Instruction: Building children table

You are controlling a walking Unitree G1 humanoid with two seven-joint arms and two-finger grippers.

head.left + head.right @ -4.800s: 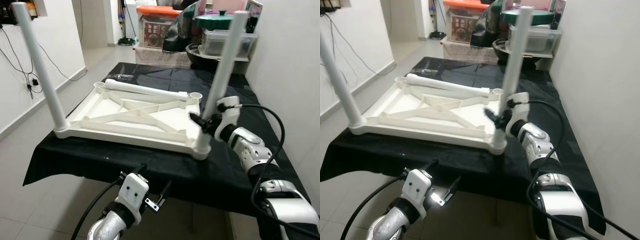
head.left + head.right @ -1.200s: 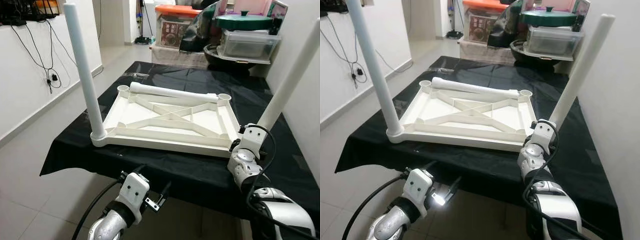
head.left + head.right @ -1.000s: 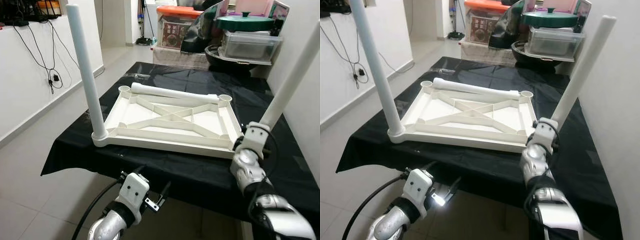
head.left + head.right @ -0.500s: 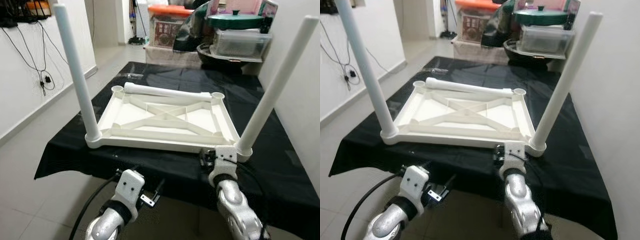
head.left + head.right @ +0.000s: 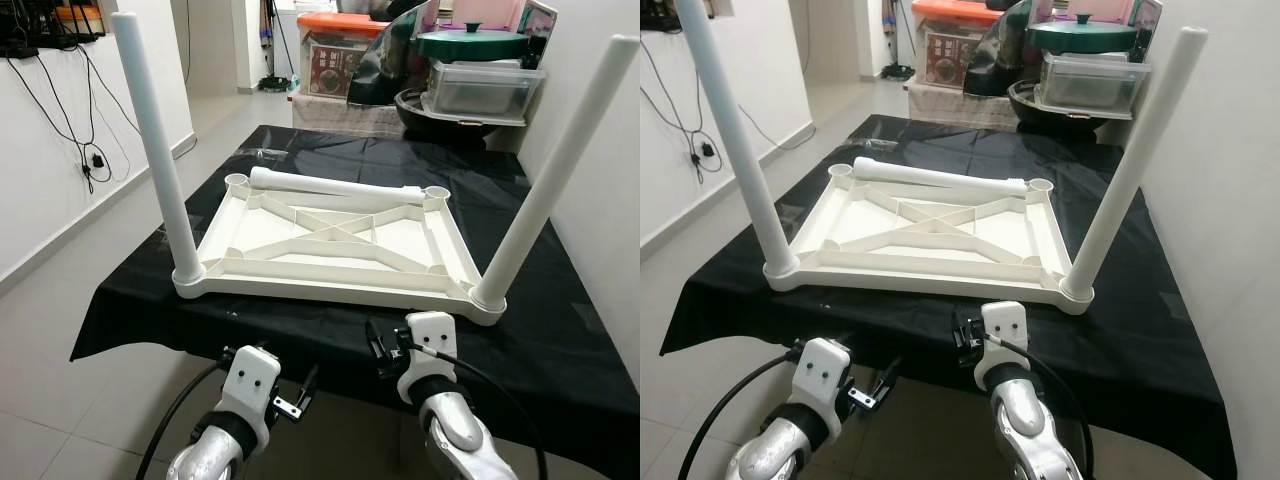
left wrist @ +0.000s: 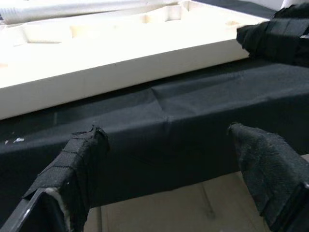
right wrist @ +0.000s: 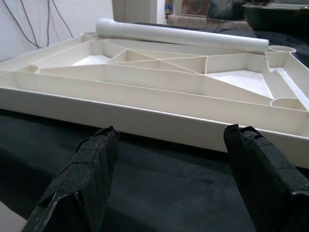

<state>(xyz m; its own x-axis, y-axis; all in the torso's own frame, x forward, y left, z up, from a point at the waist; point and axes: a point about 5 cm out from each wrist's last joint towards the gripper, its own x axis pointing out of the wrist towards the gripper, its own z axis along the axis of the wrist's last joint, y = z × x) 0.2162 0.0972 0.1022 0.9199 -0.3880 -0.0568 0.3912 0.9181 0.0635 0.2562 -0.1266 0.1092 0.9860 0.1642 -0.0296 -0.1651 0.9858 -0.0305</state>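
A white children's tabletop (image 5: 330, 288) lies upside down on a table draped in black cloth (image 5: 570, 345). Two white legs stand in its near corners, one on the left (image 5: 150, 150) and one on the right (image 5: 555, 180). A third leg (image 5: 335, 186) lies loose across the far edge, between two empty corner sockets (image 5: 236, 180) (image 5: 437, 190). My right gripper (image 7: 169, 164) is open just in front of the tabletop's near rim, holding nothing. My left gripper (image 6: 164, 159) is open lower down, before the table's hanging cloth.
Storage boxes with an orange lid (image 5: 340, 50), a green-lidded pot (image 5: 478, 42) and a clear container (image 5: 480, 88) crowd the table's far end. A white wall runs close along the right. Tiled floor (image 5: 60, 300) and hanging cables (image 5: 85, 120) lie to the left.
My right gripper has let go of the near right leg and drawn back, down and left, to the table's front edge. The leg stays standing. The camera has shifted.
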